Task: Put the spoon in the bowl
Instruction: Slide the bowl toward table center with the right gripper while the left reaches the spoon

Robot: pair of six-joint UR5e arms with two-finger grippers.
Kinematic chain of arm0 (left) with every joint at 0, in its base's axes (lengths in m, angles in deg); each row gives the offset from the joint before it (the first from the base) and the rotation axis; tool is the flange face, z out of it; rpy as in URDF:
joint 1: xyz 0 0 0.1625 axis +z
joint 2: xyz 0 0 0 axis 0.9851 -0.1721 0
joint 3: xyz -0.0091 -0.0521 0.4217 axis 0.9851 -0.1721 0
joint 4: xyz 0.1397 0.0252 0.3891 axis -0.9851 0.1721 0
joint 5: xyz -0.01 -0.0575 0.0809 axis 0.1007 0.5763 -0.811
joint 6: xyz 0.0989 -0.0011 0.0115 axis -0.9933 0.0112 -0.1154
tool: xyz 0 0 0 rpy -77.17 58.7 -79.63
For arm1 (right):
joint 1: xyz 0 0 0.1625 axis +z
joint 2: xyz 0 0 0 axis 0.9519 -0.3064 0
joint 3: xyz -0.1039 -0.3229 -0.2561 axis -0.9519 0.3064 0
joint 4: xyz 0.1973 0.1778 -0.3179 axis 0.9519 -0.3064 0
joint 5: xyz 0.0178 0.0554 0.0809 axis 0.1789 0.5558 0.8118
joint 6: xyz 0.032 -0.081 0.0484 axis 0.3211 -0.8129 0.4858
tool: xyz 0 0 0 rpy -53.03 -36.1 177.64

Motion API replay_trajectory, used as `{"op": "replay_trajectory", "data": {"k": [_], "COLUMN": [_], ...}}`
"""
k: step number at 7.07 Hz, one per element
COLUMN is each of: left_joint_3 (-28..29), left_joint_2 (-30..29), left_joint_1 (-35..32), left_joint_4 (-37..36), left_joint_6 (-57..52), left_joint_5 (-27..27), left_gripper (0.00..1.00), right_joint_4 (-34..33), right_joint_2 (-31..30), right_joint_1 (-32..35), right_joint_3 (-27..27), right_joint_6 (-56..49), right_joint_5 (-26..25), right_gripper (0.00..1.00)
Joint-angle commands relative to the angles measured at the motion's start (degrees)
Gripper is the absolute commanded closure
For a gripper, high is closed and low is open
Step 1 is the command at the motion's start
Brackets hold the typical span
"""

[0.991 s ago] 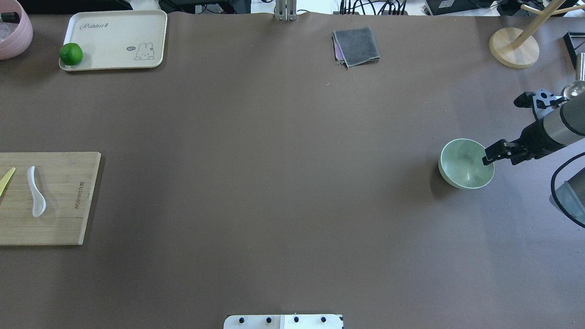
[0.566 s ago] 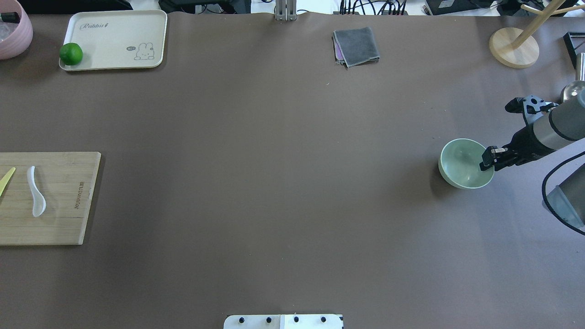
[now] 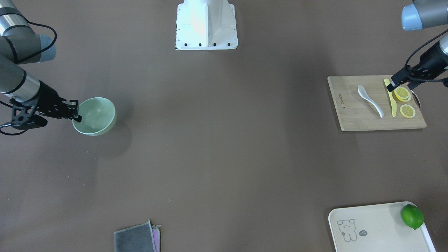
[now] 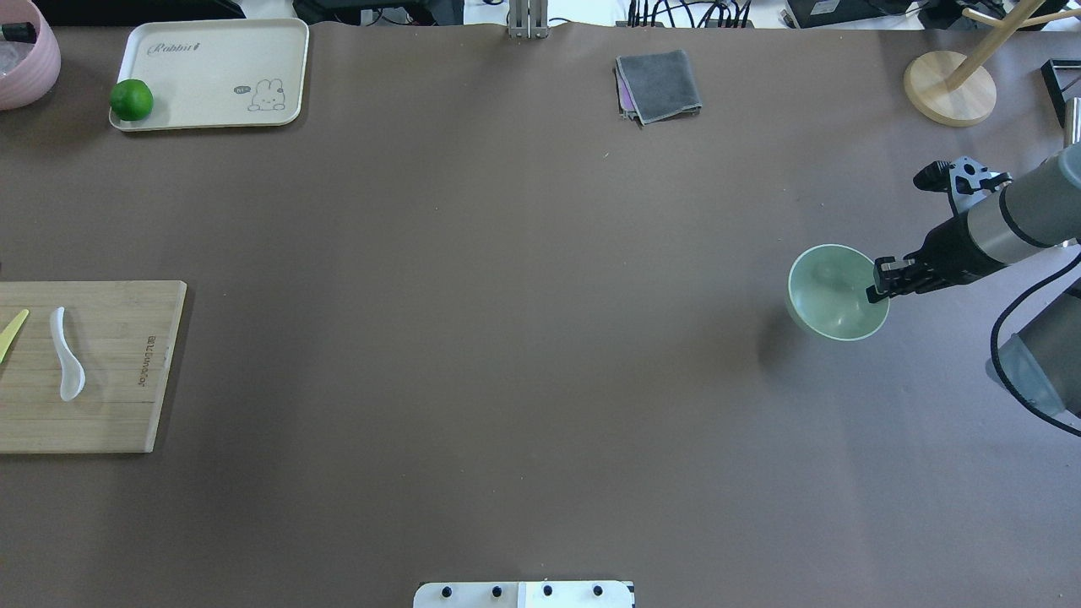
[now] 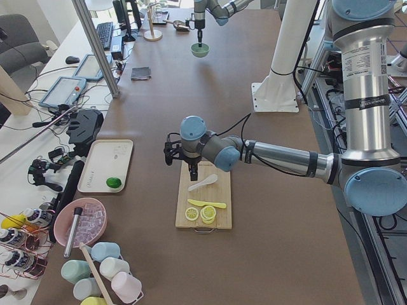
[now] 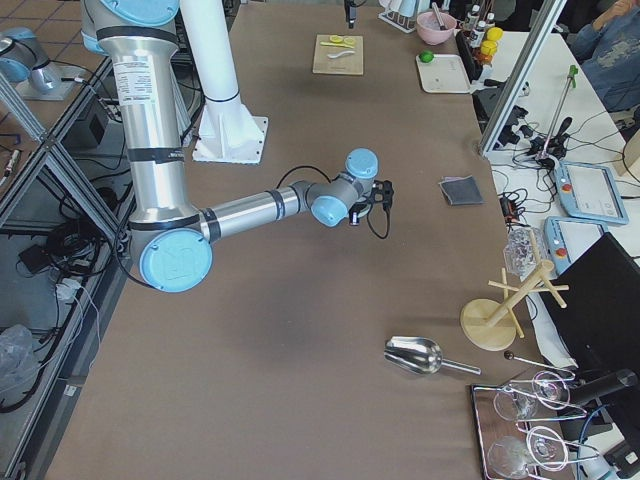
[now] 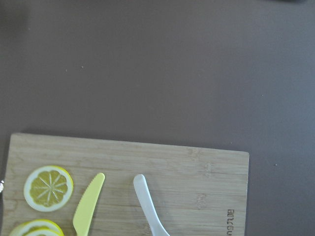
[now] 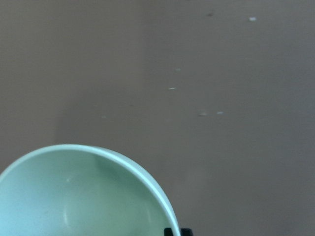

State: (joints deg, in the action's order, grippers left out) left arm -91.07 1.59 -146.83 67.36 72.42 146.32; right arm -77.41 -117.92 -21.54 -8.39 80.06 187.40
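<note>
The white spoon lies on a wooden cutting board at the table's left end, scoop toward the robot; it also shows in the overhead view and the left wrist view. My left gripper hovers over the board, above the spoon. No fingertips show in its wrist view, so it looks open. The mint-green bowl is at the right end. My right gripper is shut on its right rim and holds it slightly above the table.
Lemon slices lie on the board beside the knife. A cream tray with a lime is far left, a grey cloth far centre, a wooden stand far right, and a pink bowl in the far-left corner.
My right gripper closed on the bowl's rim, then lifted the bowl and carried it a little toward the table's middle. The spoon has not moved.
</note>
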Motion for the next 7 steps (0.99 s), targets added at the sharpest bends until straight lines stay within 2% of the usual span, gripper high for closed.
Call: {"op": "replay_trajectory", "data": {"k": [1, 4, 5, 7], "left_joint_3": [4.4, 7.8, 8.2, 10.8], "left_joint_2": [-0.3, -0.1, -0.1, -0.2], "left_joint_1": [3.7, 5.5, 7.0, 8.3], "left_joint_4": [2.3, 5.7, 6.4, 9.6], "left_joint_6": [1.9, 2.2, 3.1, 3.5], "left_joint_5": [-2.6, -2.8, -4.8, -5.0], "left_gripper": [0.11, 0.16, 0.18, 0.20], "right_joint_4": [-0.2, -0.3, -2.1, -5.8], "right_joint_2": [8.5, 14.4, 15.6, 18.2], "right_joint_1": [-8.8, -19.4, -21.2, -23.7], "right_joint_3": [-0.3, -0.2, -0.1, -0.3], "right_joint_6": [14.9, 24.5, 24.6, 24.7], "right_joint_5": [-6.9, -17.8, -20.2, -23.2], "right_gripper": [1.00, 1.00, 1.00, 1.00]}}
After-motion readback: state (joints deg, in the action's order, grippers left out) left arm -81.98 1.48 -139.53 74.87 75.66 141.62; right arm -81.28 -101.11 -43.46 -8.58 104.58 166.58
